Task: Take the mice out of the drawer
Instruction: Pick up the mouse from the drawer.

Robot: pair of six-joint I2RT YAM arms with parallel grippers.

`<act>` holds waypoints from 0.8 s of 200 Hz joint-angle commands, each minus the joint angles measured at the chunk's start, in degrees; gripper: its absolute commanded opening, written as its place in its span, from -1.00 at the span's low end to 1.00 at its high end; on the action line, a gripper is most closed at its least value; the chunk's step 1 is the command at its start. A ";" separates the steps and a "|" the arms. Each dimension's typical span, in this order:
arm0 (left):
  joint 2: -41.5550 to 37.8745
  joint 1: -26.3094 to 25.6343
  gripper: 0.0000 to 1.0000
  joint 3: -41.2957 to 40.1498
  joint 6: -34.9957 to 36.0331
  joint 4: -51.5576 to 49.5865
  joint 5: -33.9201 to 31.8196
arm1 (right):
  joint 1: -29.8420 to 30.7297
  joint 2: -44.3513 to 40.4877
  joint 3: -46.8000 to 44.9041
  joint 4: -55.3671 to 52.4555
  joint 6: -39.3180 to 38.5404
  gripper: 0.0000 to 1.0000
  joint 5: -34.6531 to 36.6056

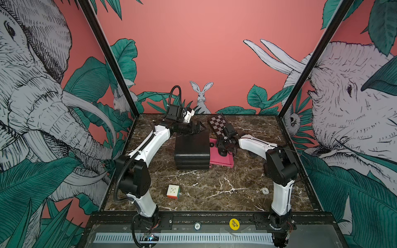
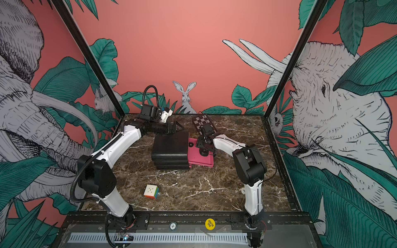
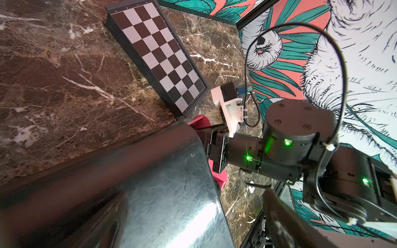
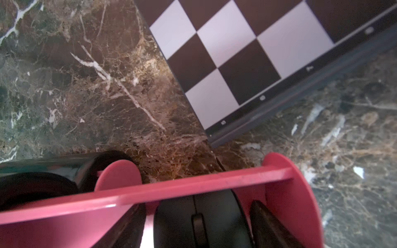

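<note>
A pink drawer (image 1: 223, 160) (image 2: 202, 160) stands pulled out to the right of a black cabinet (image 1: 192, 150) (image 2: 170, 148). My right gripper (image 1: 223, 151) (image 2: 204, 152) reaches down into the drawer. In the right wrist view a black mouse (image 4: 204, 225) lies behind the drawer wall (image 4: 193, 186). The right gripper (image 4: 197, 207) is open and straddles the mouse, with a strip of pink showing beside one finger (image 4: 129, 225). Another small black object shows in the drawer, by the cabinet. My left gripper (image 1: 198, 127) (image 2: 177, 126) (image 3: 191, 197) is open over the cabinet's rear top (image 3: 161, 182).
A folded chessboard (image 1: 217, 125) (image 3: 159, 55) (image 4: 247, 53) lies on the marble just behind the drawer. A multicoloured puzzle cube (image 1: 173, 191) (image 2: 151, 191) sits near the front left. Dark shapes under the right forearm (image 1: 254, 154) are too shadowed to name.
</note>
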 commanded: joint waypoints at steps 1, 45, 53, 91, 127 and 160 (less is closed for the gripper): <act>0.92 0.32 0.98 -1.23 -0.67 -2.91 -2.72 | 0.33 0.86 0.67 -1.67 -3.27 0.46 -2.88; 0.65 0.35 0.98 -1.53 -0.74 -2.79 -2.99 | 0.36 -1.48 -1.58 -4.90 -9.86 0.46 -7.65; 0.52 0.32 0.99 -1.67 -0.86 -2.69 -3.02 | 0.37 -1.96 -1.82 -5.95 -10.27 0.46 -7.63; 0.31 0.32 0.98 -2.10 -1.28 -2.07 -3.02 | 0.47 -3.48 -3.79 -5.31 -9.10 0.42 -8.80; -0.08 0.32 0.98 -2.29 -1.25 -2.12 -3.06 | 0.74 -4.50 -5.38 -4.19 -7.74 0.29 -8.72; -0.20 0.32 0.98 -2.38 -1.12 -2.29 -3.02 | 1.01 -5.38 -5.39 -4.63 -7.67 0.21 -7.68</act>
